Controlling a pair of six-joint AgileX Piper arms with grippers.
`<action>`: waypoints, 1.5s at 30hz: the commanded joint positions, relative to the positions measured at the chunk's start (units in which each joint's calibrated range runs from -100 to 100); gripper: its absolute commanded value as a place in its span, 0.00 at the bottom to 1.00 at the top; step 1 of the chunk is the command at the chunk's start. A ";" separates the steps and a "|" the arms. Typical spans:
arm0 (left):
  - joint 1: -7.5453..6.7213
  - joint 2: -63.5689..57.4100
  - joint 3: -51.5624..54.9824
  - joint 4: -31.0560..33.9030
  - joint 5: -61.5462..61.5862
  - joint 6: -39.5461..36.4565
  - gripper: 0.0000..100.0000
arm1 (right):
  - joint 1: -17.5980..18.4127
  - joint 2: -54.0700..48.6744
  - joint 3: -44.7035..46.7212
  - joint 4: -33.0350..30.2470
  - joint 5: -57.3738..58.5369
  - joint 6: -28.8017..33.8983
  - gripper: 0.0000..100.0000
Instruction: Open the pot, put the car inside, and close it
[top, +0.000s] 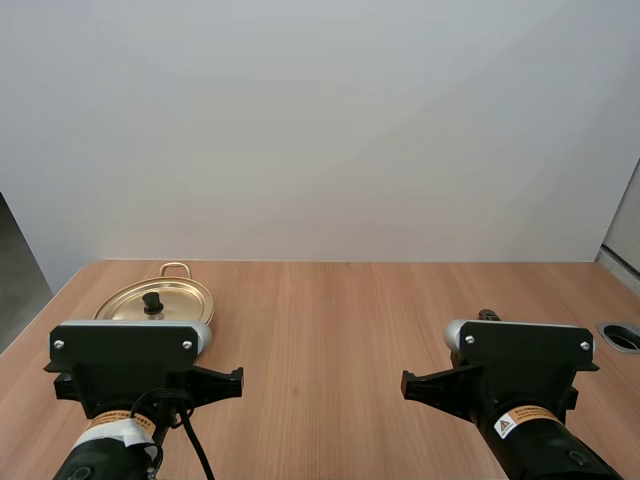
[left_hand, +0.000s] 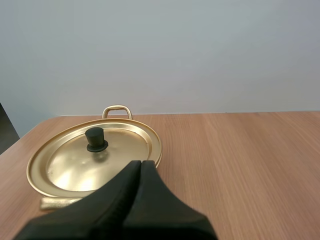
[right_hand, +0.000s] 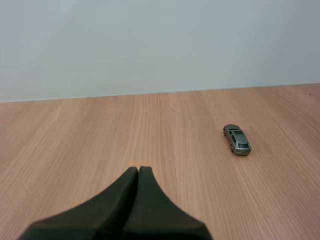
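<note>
Here's the pot (left_hand: 75, 167), gold and shallow, sitting on the far left of the tabletop (top: 330, 320) with its lid (left_hand: 120, 150) on and the black knob (left_hand: 96, 140) standing up in the middle. One loop handle (left_hand: 117, 111) pokes out on the far side. The car (right_hand: 237, 139), a small grey model, is parked well apart from the pot, out on the bare wood ahead of the right hand (right_hand: 138, 170).

Left hand (left_hand: 140, 164) sits just short of the pot's near rim, fingers pressed together into one dark wedge, holding nothing. Right hand the same, fingers together, nothing gripped.

The opening looks like the step in hand, and that is the left hand's job, I'd say. It needs to spread its fingers first, come over the knob from above, centre on it and pinch low on the stem so the lid lifts level rather than tipping. Then the lid should be set down clear of the rim, away from the car's route.

Nothing lies between the left hand and the knob, nor between the right hand and the car. The knob is small, so a slip is the main risk.
</note>
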 joint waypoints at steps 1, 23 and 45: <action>0.00 0.00 0.00 -0.05 -0.01 -0.03 0.00 | 0.02 0.00 0.00 0.02 0.00 -0.05 0.00; 0.00 0.00 0.00 -0.05 -0.01 -0.03 0.00 | 0.02 0.00 0.00 4.35 -0.04 -0.05 0.00; -0.24 8.00 -17.44 9.08 -11.66 9.79 0.00 | 0.02 4.46 -9.39 -17.86 -41.45 -4.94 0.00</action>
